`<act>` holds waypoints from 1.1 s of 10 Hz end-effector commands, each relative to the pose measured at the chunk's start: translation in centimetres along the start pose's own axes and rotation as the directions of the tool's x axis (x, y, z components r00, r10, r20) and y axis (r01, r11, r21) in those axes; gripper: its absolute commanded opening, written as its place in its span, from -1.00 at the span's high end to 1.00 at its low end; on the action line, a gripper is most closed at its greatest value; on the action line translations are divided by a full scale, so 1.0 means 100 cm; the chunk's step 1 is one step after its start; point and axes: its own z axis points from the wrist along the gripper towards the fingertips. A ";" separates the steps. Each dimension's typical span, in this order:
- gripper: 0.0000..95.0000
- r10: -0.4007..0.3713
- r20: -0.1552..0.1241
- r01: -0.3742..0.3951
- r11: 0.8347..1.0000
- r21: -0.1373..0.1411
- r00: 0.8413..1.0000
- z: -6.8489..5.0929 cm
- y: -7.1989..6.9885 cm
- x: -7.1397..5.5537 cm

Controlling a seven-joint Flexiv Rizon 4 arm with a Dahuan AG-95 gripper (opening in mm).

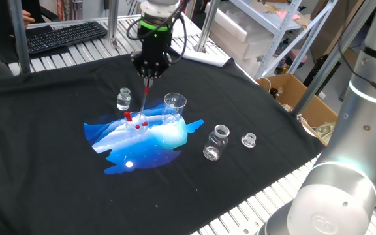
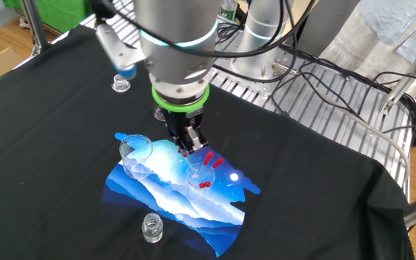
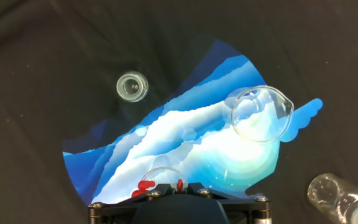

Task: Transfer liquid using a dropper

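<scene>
A workshop bench is covered by a black cloth carrying a blue and white printed patch, with shelving and a keyboard behind.

On the patch stand a small glass dish and a taller glass beaker. A small vial, an open bottle and its stopper sit on the cloth nearby.

The gripper points straight down, its fingers pressed together on the thin top end of the dropper, just above its red bulb. The dropper hangs directly beneath the fingers, its clear tube reaching down toward the dish. Small red pieces show at the dish; some are the bulbs of other droppers standing in it. Whether the tip touches liquid cannot be told.

Assessment: the step in hand appears to be putting the dropper back in the dish with the others. To do it well, the tube should be kept upright and centred over the dish, clear of the rim. The grip should be eased gradually, not abruptly, and the gripper raised straight up before any sideways travel toward the beaker, which stands just beside the dish.
</scene>
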 end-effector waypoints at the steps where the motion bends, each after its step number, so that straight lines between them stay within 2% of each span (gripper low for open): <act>1: 1.00 0.009 0.023 -0.009 1.000 -0.003 1.000 0.001 0.001 0.011; 2: 1.00 0.011 0.028 -0.011 1.000 -0.007 1.000 0.002 0.002 0.013; 5: 1.00 0.018 0.081 -0.015 0.999 -0.033 0.997 0.002 0.003 0.017; 6: 1.00 0.018 0.089 -0.015 0.999 -0.036 0.996 0.004 0.003 0.017; 11: 1.00 0.040 0.134 -0.032 0.998 -0.062 0.990 0.018 0.005 0.016</act>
